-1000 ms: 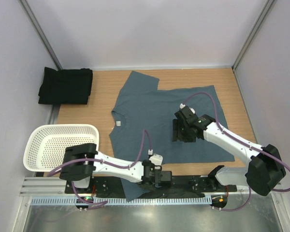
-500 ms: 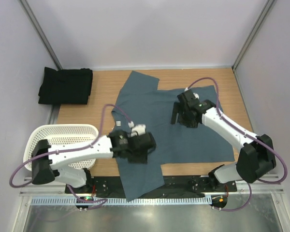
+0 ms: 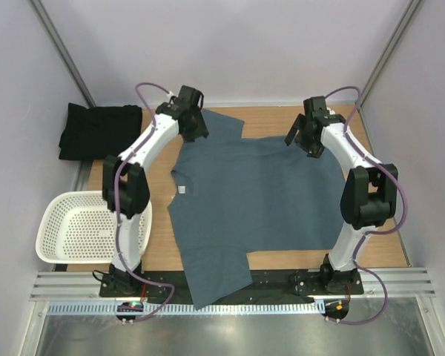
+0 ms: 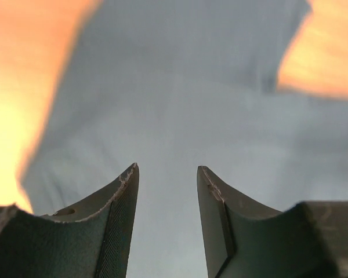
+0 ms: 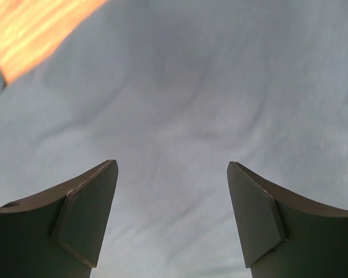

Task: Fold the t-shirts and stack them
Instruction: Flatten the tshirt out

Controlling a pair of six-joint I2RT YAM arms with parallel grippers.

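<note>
The slate blue-grey cloth short-sleeved t-shirt [image 3: 259, 193] is lying spread flat on the wooden bench [image 3: 271, 119], its near sleeve hanging over the front edge. The folded black t-shirt [image 3: 100, 132] is sitting at the far left corner. The left jaws are hanging over the far sleeve, partly parted and gripping nothing. The right jaws are hanging over the far right corner, standing wide apart and empty.

Pale lilac walls box the scene in: far wall [image 3: 222, 52], left wall [image 3: 22, 111], right wall [image 3: 430, 111]. A metal post [image 3: 63, 52] slants up the far-left corner. The light is soft and even on the wooden desk [image 3: 271, 117]. Nearest, there's a slotted rail [image 3: 230, 306], then brushed steel sheet [image 3: 245, 334].
</note>
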